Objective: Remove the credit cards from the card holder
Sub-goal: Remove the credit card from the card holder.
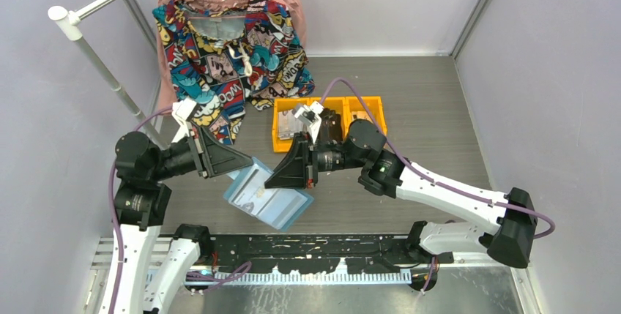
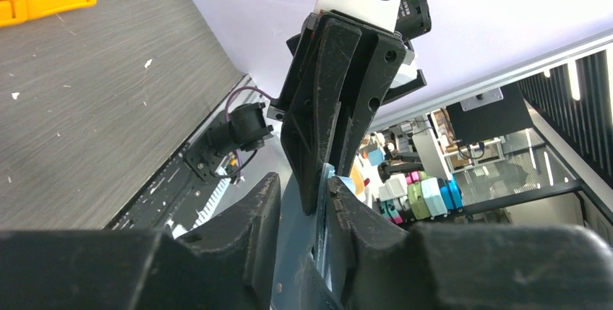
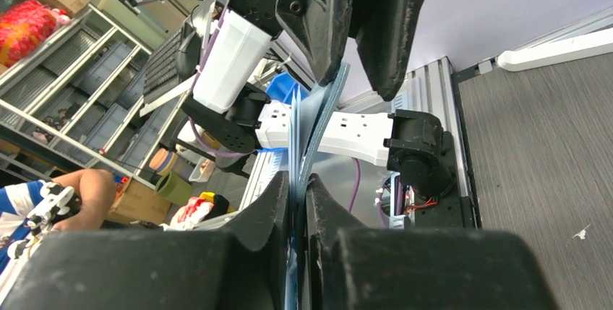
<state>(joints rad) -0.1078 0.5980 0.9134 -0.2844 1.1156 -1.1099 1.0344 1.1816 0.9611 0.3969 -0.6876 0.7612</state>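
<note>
Holding the holder (image 1: 267,200) open in the air between both arms, high over the near middle of the table (image 1: 439,109). Left gripper (image 1: 247,162) is opening at its far-left edge. Right gripper (image 1: 272,180) is pinched on the far-right side, fingers (image 3: 267,216) nearly together on thin blue leaves.

Likely reason: one arm anchors the cover while the other peels a sleeve so the cards can slide out. Can't pick the cards out separately; a pale patch under the top sleeve may be one. No card lies on the table, so extraction looks not yet done.

Room: the two grippers' fingertips sit almost nose to nose, so there's little slack for regrasping. Bins (image 1: 277,131) are just far of the right gripper, shirt (image 1: 220,43) far-left, rail (image 1: 307,244) near. Open table lies right and far-right, probably the best drop zone for a card.
</note>
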